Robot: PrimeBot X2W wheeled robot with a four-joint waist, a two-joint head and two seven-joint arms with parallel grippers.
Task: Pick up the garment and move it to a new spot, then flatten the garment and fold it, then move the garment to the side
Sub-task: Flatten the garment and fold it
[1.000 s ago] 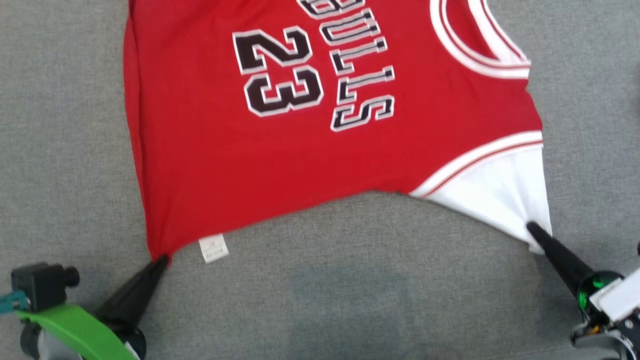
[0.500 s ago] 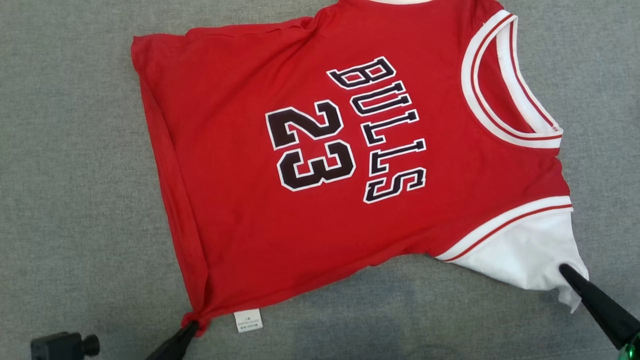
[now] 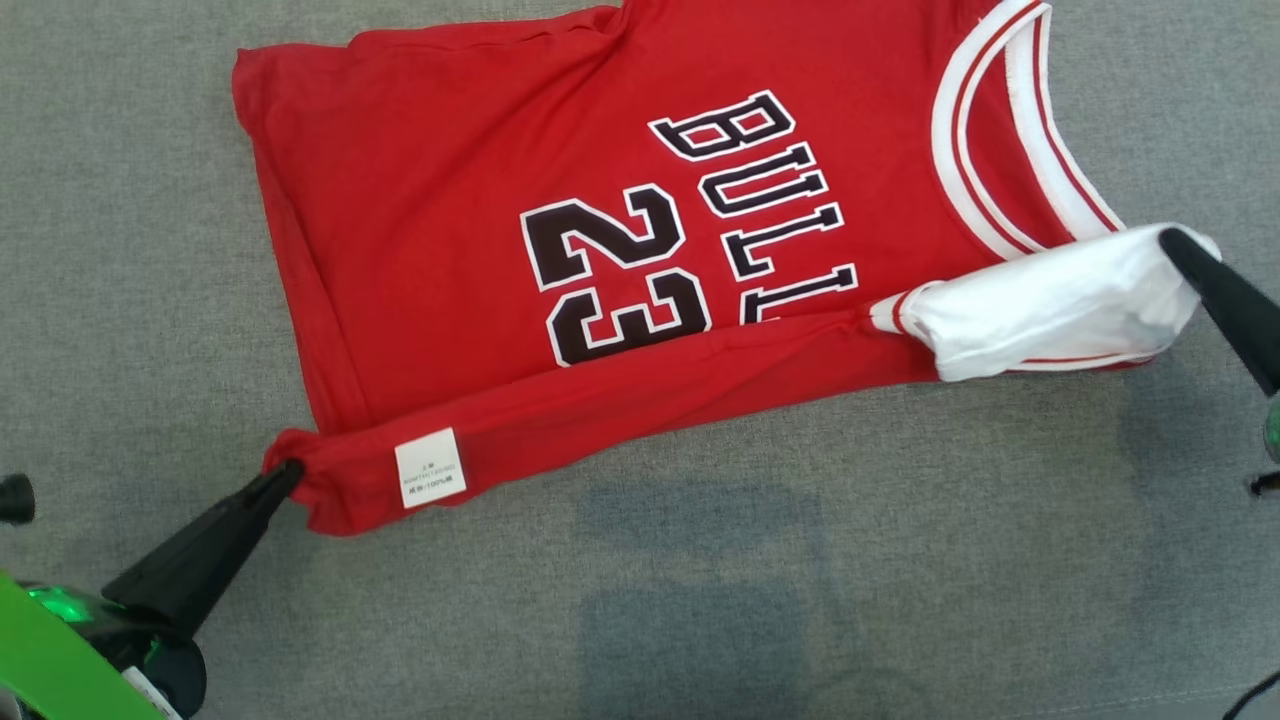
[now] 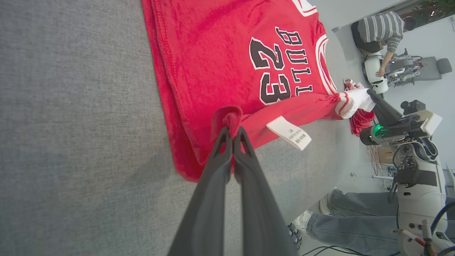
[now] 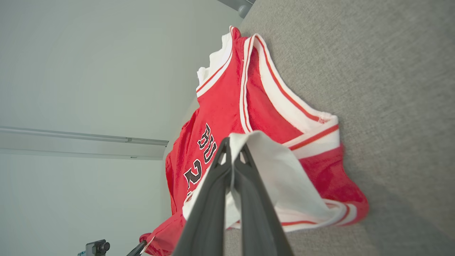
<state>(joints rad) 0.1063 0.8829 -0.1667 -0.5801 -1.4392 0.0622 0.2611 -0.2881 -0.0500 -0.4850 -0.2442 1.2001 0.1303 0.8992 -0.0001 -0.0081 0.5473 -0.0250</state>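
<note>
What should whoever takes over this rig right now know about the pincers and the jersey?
The left pincer is shut on the red hem corner of the jersey, beside its white label.
The right pincer is shut on the tip of the white sleeve.
The jersey lies print up on the grey surface, its near edge lifted and turned over the lower print.
Done: spread out, first fold begun.
Left: lay this fold down, release, finish folding, move it aside.
</note>
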